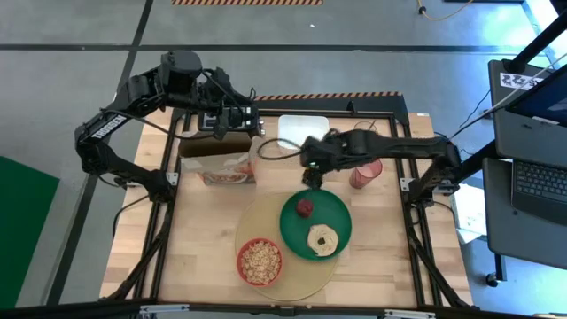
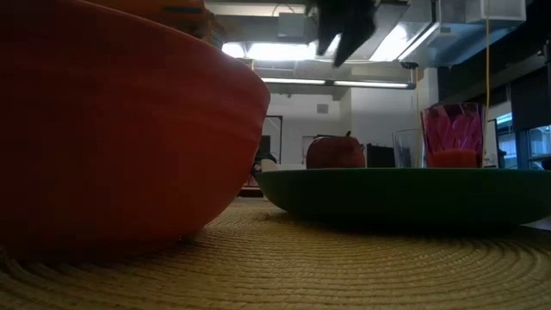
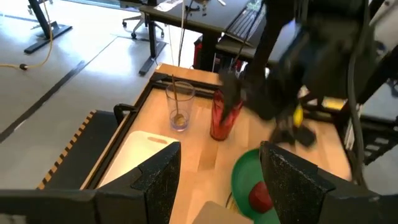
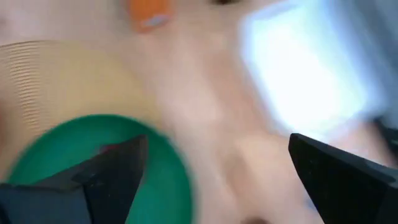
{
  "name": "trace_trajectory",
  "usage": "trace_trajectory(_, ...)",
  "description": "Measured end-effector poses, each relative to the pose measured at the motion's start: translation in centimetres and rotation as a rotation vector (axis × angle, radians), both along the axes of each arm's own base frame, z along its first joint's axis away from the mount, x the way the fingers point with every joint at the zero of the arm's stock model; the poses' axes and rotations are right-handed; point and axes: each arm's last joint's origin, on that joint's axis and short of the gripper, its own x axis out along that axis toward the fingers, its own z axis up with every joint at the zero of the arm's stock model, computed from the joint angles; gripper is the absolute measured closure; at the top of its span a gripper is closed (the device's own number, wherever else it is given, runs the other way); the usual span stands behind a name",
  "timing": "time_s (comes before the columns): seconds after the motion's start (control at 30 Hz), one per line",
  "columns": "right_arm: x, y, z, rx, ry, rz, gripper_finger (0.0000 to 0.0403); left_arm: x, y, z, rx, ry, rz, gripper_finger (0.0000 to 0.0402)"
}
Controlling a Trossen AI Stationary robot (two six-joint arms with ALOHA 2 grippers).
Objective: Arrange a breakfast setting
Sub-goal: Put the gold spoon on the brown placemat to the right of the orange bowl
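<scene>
High view shows the right tool (image 1: 312, 180) hanging just past the far rim of the green plate (image 1: 316, 223), its fingers spread wide and holding nothing. On the plate lie a small red apple (image 1: 305, 207) and a bagel (image 1: 322, 239), a little apart. The plate sits on the tan mat (image 1: 257, 223), and a red bowl (image 1: 260, 262) of cereal (image 1: 260, 259) rests on the mat's near left edge, just beside the plate. A pink cup (image 1: 364, 172) stands on the wooden surface (image 1: 199, 230) off the mat, near the plate's far right. The left tool (image 1: 252, 116) waits at the far side of the surface, above a cereal box (image 1: 219, 158) and beside a white tray (image 1: 303, 129); its fingers stand partly apart with nothing visibly between them, though the angle is poor. In the right wrist view the picture is smeared, but the wide gap between the dark fingers (image 4: 106, 171) is plain, with the plate's green below.
</scene>
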Motion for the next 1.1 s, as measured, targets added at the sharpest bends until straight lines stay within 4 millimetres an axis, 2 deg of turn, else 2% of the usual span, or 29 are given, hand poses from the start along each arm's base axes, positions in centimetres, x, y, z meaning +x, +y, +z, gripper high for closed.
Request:
trace_trajectory(0.1,-2.4,-0.6,1.7,-0.082,0.003,-0.071,0.0013,0.0,0.0,-0.1,0.030,0.009,-0.036,0.0189)
trace_trajectory(0.2,-4.6,-1.4,2.6,-0.113,-0.038,-0.111,0.0013,0.9,0.1,-0.1,0.020,-0.023,-0.126,0.0189)
trace_trajectory(0.37,-8.3,-3.4,1.6,-0.118,-0.122,-0.184,0.0013,3.3,1.0,-0.6,-0.052,-0.084,-0.172,0.0189)
trace_trajectory(0.5,-12.1,-4.9,-0.5,-0.105,-0.277,-0.265,0.0013,5.1,1.8,-0.9,-0.095,-0.128,-0.145,0.0189)
trace_trajectory(0.63,-15.7,-5.9,-3.0,-0.145,-0.538,-0.366,0.0013,6.1,2.3,-1.1,-0.102,-0.159,-0.133,0.0189)
trace_trajectory(0.8,-19.8,-6.6,-7.6,-0.225,-0.733,-0.628,0.0013,6.7,2.5,-1.0,-0.095,-0.194,-0.120,0.0189)
trace_trajectory(0.97,-21.4,-7.0,-11.5,-0.265,-0.851,-0.805,0.0013,6.7,2.7,-0.6,-0.062,-0.225,-0.072,0.0189)
trace_trajectory(1.1,-21.8,-7.6,-12.9,-0.305,-0.912,-0.875,0.0013,6.8,2.8,-0.3,-0.041,-0.254,-0.043,0.0189)
